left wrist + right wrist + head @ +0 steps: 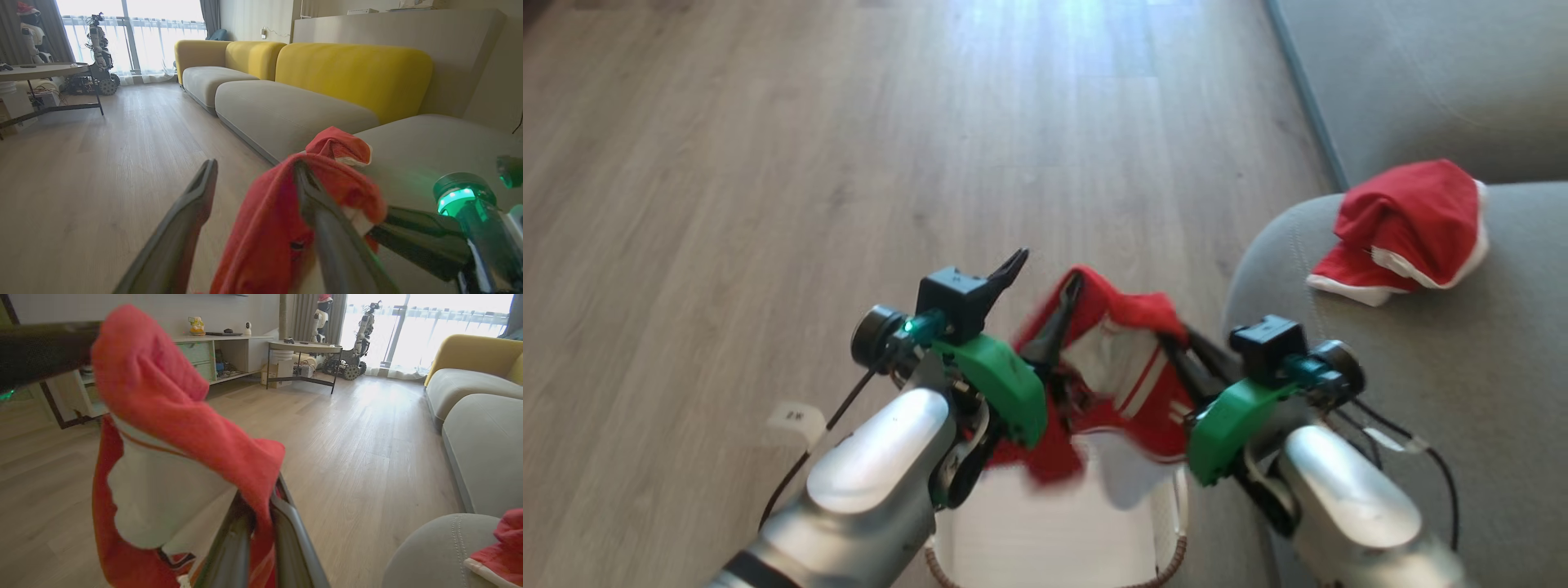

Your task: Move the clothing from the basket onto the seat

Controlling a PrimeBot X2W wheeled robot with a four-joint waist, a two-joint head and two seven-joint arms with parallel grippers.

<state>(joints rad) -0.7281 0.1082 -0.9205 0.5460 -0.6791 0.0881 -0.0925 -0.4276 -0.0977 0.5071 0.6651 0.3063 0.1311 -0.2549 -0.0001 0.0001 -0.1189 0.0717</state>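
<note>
While the red garment hangs mid-frame over the basket:
my right gripper clamps it, left gripper just gapes.

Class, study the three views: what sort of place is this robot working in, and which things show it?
Probably a living room set up as a robot test space: a long sofa with grey seats and yellow backs, a wood-look floor, a low cabinet, plus other robots parked by the window.
</note>
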